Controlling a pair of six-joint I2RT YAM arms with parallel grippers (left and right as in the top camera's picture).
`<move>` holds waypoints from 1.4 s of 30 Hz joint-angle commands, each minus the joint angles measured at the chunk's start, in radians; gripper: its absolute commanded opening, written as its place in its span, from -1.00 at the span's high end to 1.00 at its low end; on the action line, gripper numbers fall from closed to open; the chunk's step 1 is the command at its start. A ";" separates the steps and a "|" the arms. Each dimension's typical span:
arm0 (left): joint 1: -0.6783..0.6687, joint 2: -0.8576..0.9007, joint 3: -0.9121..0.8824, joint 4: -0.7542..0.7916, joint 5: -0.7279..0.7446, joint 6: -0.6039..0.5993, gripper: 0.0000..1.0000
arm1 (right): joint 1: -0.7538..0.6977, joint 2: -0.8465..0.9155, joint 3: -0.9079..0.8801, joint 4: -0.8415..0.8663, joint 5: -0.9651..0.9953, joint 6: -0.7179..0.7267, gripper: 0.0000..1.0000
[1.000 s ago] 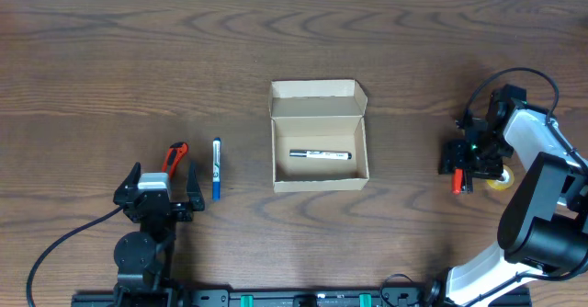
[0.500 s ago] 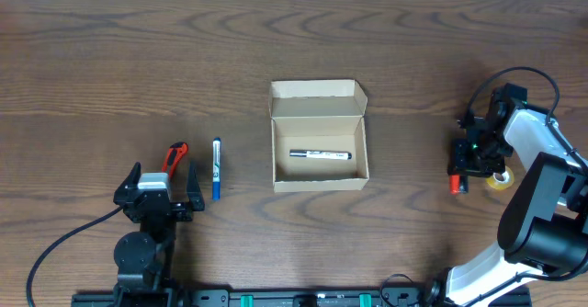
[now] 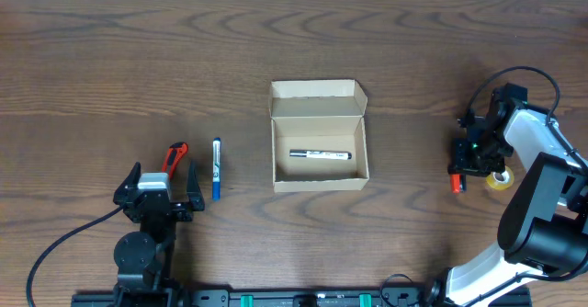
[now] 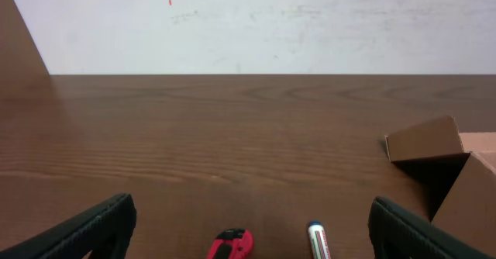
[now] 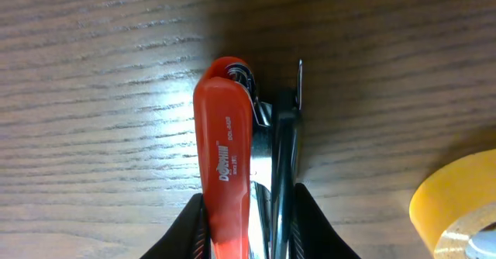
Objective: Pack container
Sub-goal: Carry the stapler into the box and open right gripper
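Left gripper [image 3: 162, 178], at the front-left of the surface [image 3: 92, 59], is holding its jaws spread near a red tool [image 3: 175, 154] and a blue marker [image 3: 216, 167]. The box [image 3: 320, 183] is sitting open at the centre, containing a black marker [image 3: 320, 154]. By the right edge, the jaws of the right gripper [image 5: 252, 232] are pinching a red and black stapler beside yellow tape [image 5: 457, 205].

One box [image 3: 317, 91], two markers [image 3: 321, 154] [image 3: 216, 167], two red-handled tools [image 3: 175, 154] [image 5: 225, 174], one yellow tape roll [image 3: 502, 181]

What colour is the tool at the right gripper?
The tool is orange-red and black; right wrist view shows it best.
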 commanded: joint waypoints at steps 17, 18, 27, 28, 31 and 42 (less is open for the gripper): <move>0.004 -0.006 -0.034 -0.015 0.004 -0.011 -0.91 | 0.116 -0.297 0.050 0.008 -0.074 -0.022 0.98; 0.004 -0.006 -0.034 -0.015 0.004 -0.011 -0.91 | 0.130 -0.322 0.050 0.007 -0.074 -0.023 0.97; 0.004 -0.006 -0.034 -0.015 0.004 -0.011 -0.91 | 0.332 -0.411 0.050 -0.039 -0.276 -0.333 0.97; 0.004 -0.006 -0.034 -0.015 0.005 -0.011 -0.91 | 0.362 -0.414 0.051 -0.038 -0.300 -0.380 0.97; 0.004 -0.006 -0.034 -0.015 0.005 -0.011 -0.91 | 0.442 -0.418 0.073 -0.038 -0.325 -0.430 0.98; 0.004 -0.006 -0.034 -0.015 0.004 -0.011 -0.91 | 0.691 -0.414 0.230 -0.058 -0.328 -0.482 0.98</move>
